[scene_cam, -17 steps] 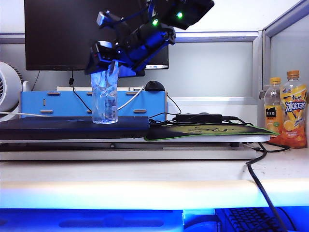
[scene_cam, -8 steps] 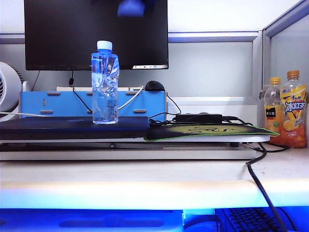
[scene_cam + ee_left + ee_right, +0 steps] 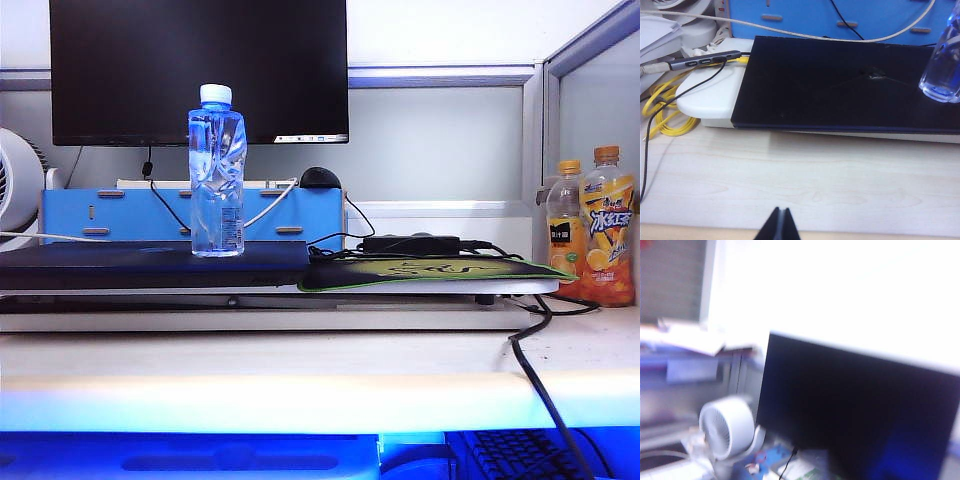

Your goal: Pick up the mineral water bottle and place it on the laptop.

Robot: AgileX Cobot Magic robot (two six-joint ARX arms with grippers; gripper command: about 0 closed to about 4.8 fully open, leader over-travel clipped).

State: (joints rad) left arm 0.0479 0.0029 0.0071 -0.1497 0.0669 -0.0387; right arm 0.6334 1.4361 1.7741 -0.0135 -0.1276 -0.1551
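Right gripper gone from the exterior view, where a second ago it hung around the bottle's top; its jaw state cannot be told.
Left gripper [image 3: 779,225], fingertips together and empty, hovers over the bare desk [image 3: 805,180]. Mineral water bottle [image 3: 217,172], clear, white-capped, pinch-waisted, stands upright and free on the dark laptop [image 3: 150,264], before the black monitor [image 3: 120,60].
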